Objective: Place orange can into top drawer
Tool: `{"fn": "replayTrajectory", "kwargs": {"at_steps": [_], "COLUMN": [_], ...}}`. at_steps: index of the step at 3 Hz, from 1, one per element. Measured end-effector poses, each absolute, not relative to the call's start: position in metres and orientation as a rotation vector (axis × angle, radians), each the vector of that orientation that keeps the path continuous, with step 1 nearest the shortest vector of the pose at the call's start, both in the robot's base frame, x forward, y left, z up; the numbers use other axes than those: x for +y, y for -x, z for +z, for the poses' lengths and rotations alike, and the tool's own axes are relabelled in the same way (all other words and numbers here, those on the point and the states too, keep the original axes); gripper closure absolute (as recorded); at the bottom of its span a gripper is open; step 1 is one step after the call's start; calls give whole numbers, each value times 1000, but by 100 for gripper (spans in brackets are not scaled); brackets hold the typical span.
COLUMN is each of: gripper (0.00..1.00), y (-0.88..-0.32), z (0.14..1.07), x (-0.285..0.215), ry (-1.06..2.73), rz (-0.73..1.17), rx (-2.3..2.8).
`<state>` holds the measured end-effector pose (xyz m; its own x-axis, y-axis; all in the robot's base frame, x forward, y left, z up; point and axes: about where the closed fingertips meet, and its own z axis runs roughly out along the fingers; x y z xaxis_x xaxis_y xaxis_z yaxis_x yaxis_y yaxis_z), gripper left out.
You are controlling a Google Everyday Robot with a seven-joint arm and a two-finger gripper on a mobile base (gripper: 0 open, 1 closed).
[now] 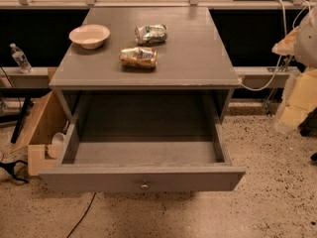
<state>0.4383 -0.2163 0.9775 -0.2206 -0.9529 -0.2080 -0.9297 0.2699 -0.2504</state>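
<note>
The orange can (138,57) lies on its side on the grey cabinet top (198,58), left of centre. The top drawer (143,152) stands pulled fully open below it and is empty inside; its front panel carries a small round knob (144,186). My gripper (293,103) is part of a pale, blurred arm shape at the right edge of the view, well to the right of the cabinet and apart from the can. It holds nothing that I can see.
A green-and-silver dented can (150,33) lies behind the orange can. A white bowl (89,35) sits at the back left. A water bottle (21,58) stands on a ledge at left. An open cardboard box (42,123) and cables (12,170) lie on the floor at left.
</note>
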Motion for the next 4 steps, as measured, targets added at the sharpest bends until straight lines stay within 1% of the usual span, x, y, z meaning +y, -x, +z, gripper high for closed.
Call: {"fn": "replayTrajectory", "kwargs": {"at_steps": [1,2,3,4], "gripper": [0,0,0,0], "y": [-438,-454,-477,-477], "z": [977,976,965,965], "x": [-216,-206,-186,-186], "ry": [1722,1679,1632,1632], "rz": [-103,-87,-40,-40], "rx": [2228,2215,2198,2198]}}
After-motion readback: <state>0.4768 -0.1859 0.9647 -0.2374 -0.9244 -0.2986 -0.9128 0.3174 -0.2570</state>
